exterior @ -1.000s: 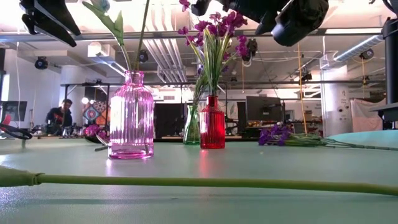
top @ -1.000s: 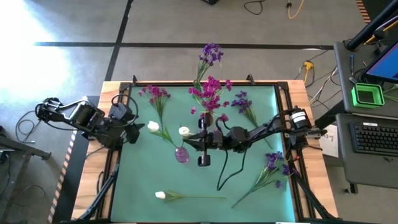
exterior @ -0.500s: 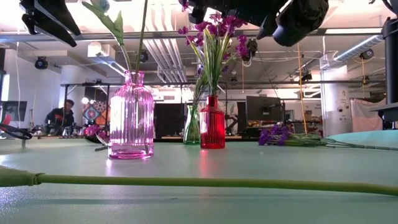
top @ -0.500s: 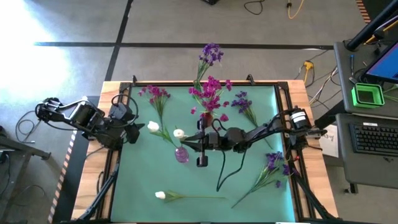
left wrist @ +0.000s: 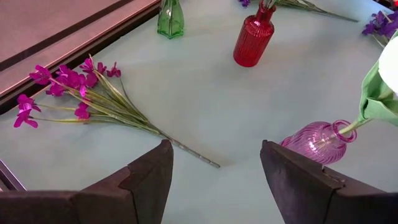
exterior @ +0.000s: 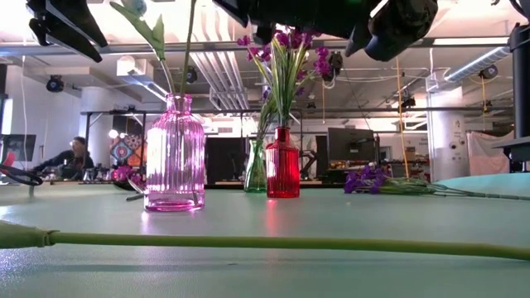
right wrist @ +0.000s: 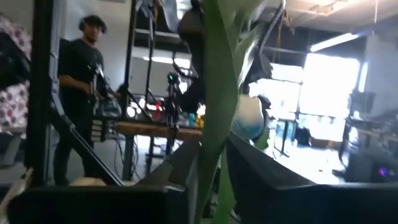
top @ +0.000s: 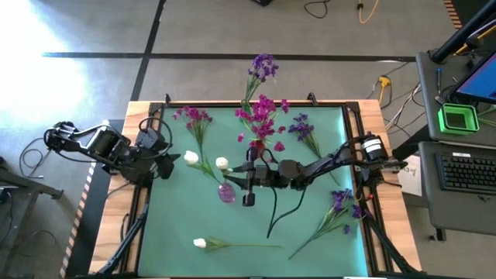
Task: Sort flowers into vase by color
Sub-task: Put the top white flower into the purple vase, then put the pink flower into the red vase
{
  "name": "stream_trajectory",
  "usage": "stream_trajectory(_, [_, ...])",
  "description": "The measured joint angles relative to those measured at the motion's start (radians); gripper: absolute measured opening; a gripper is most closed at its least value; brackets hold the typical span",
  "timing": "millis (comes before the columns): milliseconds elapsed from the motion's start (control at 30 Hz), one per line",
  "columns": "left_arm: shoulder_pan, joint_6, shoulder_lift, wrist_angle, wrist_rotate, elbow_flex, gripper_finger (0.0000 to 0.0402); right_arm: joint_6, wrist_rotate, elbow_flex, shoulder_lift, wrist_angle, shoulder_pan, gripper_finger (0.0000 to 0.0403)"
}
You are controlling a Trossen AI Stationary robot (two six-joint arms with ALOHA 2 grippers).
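A white tulip stands with its stem down in the pink vase near the middle of the green mat, beside a second white bud leaning out toward the left arm. The right gripper sits directly over that vase, with the tulip's green stem running up between its fingers; whether the fingers clamp the stem or stand loose around it cannot be told. Just behind, a red vase holds magenta flowers, and a green vase stands farther back with a purple spray. Loose on the mat lie a magenta sprig, purple sprigs and a white tulip. The left gripper waits at the mat's left edge, fingers apart and holding nothing.
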State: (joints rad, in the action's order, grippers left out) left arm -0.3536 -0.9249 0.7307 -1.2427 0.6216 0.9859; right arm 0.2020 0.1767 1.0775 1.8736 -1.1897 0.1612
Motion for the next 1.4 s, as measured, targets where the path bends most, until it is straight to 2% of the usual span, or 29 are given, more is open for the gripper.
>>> stream_trajectory(300, [0.000, 0.000, 0.000, 0.000, 0.000, 0.000, 0.0231, -0.018, 0.019, 0.000, -0.005, 0.121, 0.010, 0.0155])
stream_trajectory(567, [0.000, 0.000, 0.000, 0.000, 0.000, 0.000, 0.0231, -0.011, 0.073, 0.000, -0.074, 0.309, 0.035, 0.0193])
stream_trajectory(967, [0.000, -0.001, 0.001, 0.004, 0.000, 0.000, 0.0231, -0.053, 0.167, 0.000, -0.214, 0.637, 0.075, 0.0201])
stream_trajectory(1400, [0.000, -0.008, 0.008, 0.010, -0.001, 0.000, 0.0231, -0.141, 0.164, 0.002, -0.319, 0.924, 0.087, 0.0201])
